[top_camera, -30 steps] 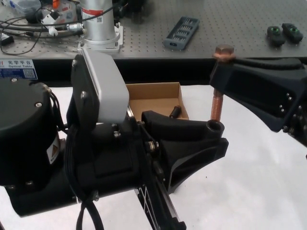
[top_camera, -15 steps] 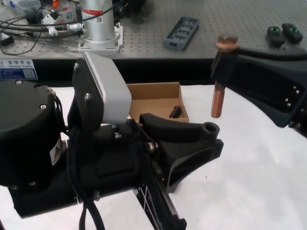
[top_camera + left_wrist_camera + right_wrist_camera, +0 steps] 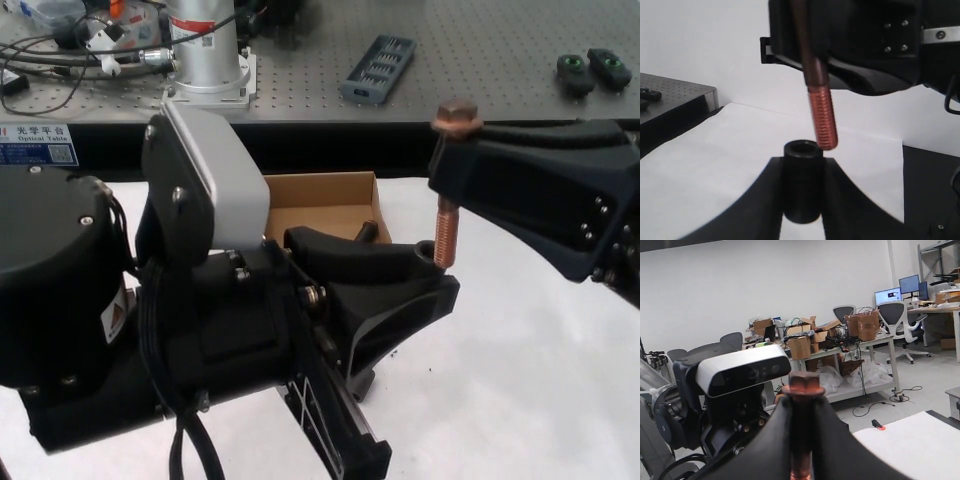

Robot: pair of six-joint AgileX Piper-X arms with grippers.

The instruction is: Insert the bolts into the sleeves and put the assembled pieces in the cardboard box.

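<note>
Grips bolt [image 3: 819,107] in right hand [image 3: 801,422], sleeve [image 3: 802,185] in left hand [image 3: 802,172], tip at sleeve mouth, unseated; awaits insertion, then cardboard box [image 3: 320,186].

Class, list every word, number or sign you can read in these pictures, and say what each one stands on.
Only one label can be quoted with certainty.
Blue-and-white label on the rear table's front edge: "光学平台" and "Optical Table".
Sticker on the left arm's wrist: a warning triangle, wording too small.
Tag on the silver cylinder: blurred.
Monitor in the room: screen blurred.
</note>
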